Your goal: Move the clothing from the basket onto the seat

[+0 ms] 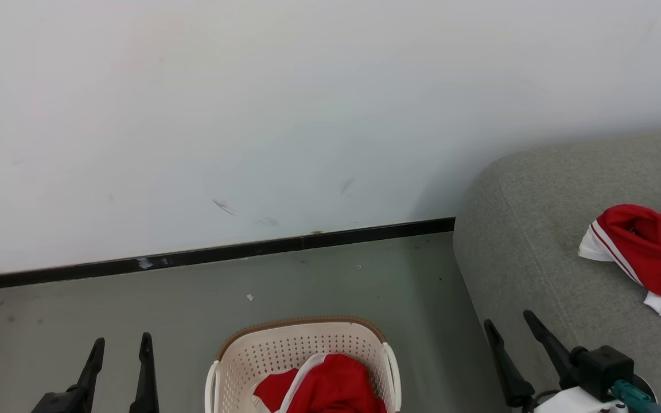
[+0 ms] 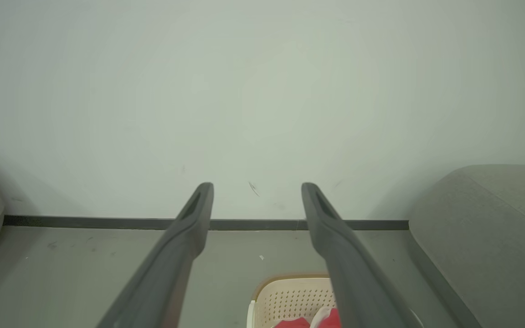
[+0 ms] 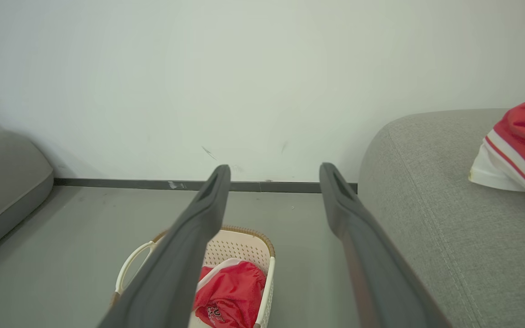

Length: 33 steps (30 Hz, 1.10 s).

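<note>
The cream perforated basket [image 1: 284, 355] stands on the floor at the bottom centre, with red clothing [image 1: 330, 387] bunched inside it; the basket [image 3: 239, 248] and that clothing [image 3: 230, 294] also show in the right wrist view. Another red garment with white stripes [image 1: 649, 255] lies on the grey seat [image 1: 537, 258] at the right. My left gripper [image 1: 122, 343] stands open at the lower left, left of the basket, holding nothing. My right gripper [image 1: 508, 318] is open at the lower right, by the seat's front edge, empty too.
A white wall [image 1: 250, 115] with a black skirting strip [image 1: 204, 255] closes the far side of the grey floor [image 1: 135, 304]. A second grey cushion [image 3: 2, 177] lies at the left in the right wrist view.
</note>
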Motion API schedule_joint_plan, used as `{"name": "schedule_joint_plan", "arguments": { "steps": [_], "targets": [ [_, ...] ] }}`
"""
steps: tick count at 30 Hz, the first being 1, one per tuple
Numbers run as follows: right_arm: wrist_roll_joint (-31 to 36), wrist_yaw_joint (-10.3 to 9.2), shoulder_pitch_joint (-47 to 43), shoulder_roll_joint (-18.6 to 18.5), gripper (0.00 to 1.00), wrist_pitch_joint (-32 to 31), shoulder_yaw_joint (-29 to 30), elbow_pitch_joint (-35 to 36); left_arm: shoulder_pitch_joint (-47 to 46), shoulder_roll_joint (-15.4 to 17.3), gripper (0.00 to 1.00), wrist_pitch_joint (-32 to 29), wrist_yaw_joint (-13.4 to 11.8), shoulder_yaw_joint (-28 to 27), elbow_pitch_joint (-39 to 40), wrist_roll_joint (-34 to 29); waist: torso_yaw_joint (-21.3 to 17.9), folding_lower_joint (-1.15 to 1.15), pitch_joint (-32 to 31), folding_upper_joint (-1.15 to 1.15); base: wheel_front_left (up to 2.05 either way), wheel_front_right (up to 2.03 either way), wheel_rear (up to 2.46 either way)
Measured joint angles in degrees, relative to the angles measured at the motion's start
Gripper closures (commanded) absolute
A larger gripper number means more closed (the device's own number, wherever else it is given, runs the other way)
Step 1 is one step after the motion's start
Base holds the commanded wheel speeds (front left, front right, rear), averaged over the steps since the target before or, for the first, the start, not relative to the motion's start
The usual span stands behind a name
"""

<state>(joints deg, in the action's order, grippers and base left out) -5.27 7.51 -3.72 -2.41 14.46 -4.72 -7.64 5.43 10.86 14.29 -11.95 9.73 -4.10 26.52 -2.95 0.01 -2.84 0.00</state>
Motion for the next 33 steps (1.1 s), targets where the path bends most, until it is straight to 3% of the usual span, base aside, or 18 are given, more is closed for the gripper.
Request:
{"name": "schedule_joint_plan", "arguments": {
  "steps": [33],
  "targets": [
    [-0.27, 0.00, -2.09, 0.05, 0.00, 0.00, -1.19, 3.28, 0.95, 0.14, 0.00, 0.00, 0.00, -0.34, -0.05, 0.00, -0.48, 0.00, 0.80, 0.00, 0.00, 0.00, 0.00]
  ]
}}
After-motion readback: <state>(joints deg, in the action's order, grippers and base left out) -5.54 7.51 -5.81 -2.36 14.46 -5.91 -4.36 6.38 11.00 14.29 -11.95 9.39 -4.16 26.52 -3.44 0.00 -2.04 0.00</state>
